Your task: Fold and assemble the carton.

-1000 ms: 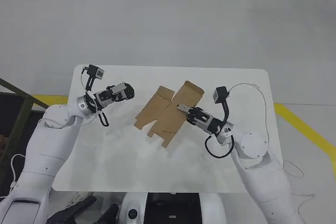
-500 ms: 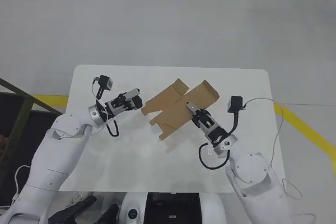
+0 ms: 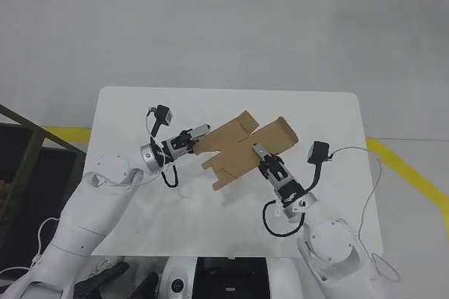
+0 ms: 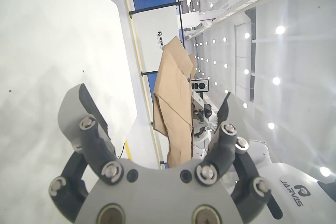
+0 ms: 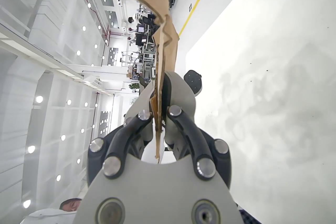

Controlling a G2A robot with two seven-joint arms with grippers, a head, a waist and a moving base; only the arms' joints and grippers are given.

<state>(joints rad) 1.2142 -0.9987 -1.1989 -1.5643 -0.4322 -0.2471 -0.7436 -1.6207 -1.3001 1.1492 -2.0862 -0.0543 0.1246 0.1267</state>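
- The carton [image 3: 243, 146] was a flattened brown cardboard blank, flaps sticking out both ends, sitting over the middle of the table [image 3: 135, 217], a bit toward the far side.
- It lay at a slant in the top view, with one end pointing to the far right corner and the other toward the robot.
- The right gripper [image 3: 260, 152] was pinched tight on it. In the right wrist view you could see the cardboard edge-on, squeezed between the two fingers [image 5: 183, 93], with the rest of the sheet sticking out past them.
- From that angle the sheet looked lifted clear of the table, though I honestly couldn't tell if a low corner was touching.
- The left gripper [image 3: 202, 131] sat right at the carton's left edge with its claw spread wide and nothing in it.
- In the left wrist view the carton stood between the two parted fingers [image 4: 84, 101], but contact was hard to judge.
- Beyond the table on the right, a yellow floor line [image 3: 411, 176] ran across the grey floor.
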